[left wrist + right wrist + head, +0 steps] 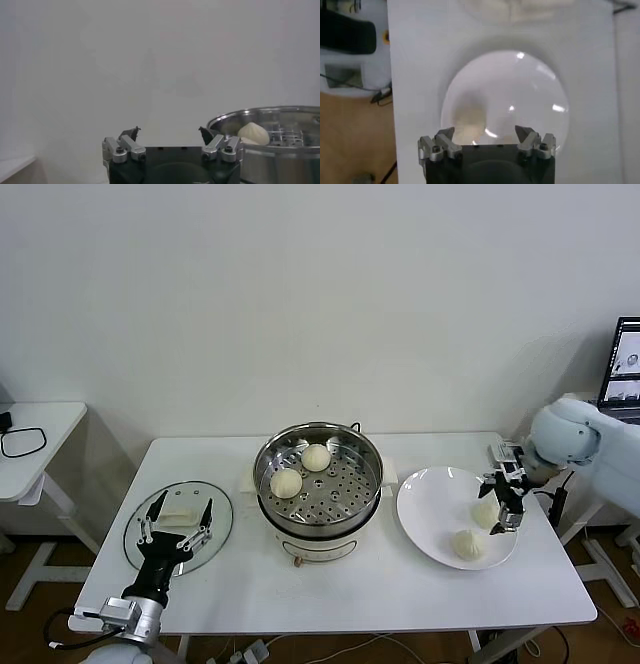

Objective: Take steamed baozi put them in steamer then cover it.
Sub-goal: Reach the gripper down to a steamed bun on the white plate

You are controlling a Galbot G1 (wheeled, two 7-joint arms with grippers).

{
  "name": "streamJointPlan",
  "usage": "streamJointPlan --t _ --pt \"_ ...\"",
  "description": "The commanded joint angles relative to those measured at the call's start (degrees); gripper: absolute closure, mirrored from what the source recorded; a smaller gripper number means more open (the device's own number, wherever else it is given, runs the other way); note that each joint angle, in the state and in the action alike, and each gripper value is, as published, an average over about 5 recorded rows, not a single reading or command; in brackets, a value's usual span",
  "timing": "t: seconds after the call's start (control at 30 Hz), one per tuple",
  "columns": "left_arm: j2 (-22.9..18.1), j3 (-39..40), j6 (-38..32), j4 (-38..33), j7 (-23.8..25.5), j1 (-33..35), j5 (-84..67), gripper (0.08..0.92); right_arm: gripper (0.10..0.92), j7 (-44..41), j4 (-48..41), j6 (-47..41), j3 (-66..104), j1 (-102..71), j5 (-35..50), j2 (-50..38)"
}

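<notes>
Both pairs of jaws are spread wide and nothing is pinched in either. From the head view, a white table (330, 594) is seen to bear everything else. At its middle the steamer (318, 476) is placed, a shiny steel pot on a white base, its perforated tray uncovered, and 2 steamed baozi are seen inside: one (316, 457) toward the far side of the tray, another (286, 482) nearer the robot's left. To the robot's right of the pot a white plate (425, 494) is set, on which 2 more buns lie: one (468, 544) near the front rim, well clear of the fingers, the other (484, 513) below the right gripper (507, 506), which is held well above the plate's far-right part; that bun is not touched. In the right wrist view the plate (520, 85) is seen below the parted fingertips. To the robot's left of the pot the cover (178, 526) lies flat on the table, and the left gripper (177, 519) is held over it, fingers apart, with the handle far below them. In the left wrist view a bun (253, 133) is seen above the steamer's rim (265, 116).
</notes>
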Motion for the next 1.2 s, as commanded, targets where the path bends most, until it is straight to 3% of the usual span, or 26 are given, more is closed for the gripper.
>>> streamJointPlan --t 0.03,0.83,0.93,1.1,1.2 --pt "0.02 0.09 0.02 0.22 -0.11 -0.26 0.12 0.177 0.203 1.26 -6.87 2.91 10.97 -15.07 -7.07 3.14" --pt "0.00 0.23 0.00 2.19 -0.21 -1.41 0.50 0.177 0.203 1.26 -10.28 2.49 10.63 -15.98 -6.42 8.96" --pt "-0.04 0.33 0.00 2.22 -0.24 -1.48 0.50 0.177 0.235 1.22 -10.32 2.33 10.70 -15.92 -6.31 9.07" --pt "-0.06 0.33 -0.02 2.28 -0.27 -1.52 0.51 0.177 0.356 1.12 -10.28 2.30 10.71 -15.69 -6.30 8.88" --pt "-0.09 0.40 -0.02 2.23 -0.28 -1.54 0.52 0.177 0.379 1.08 -10.11 2.27 10.71 -15.41 -6.16 8.63"
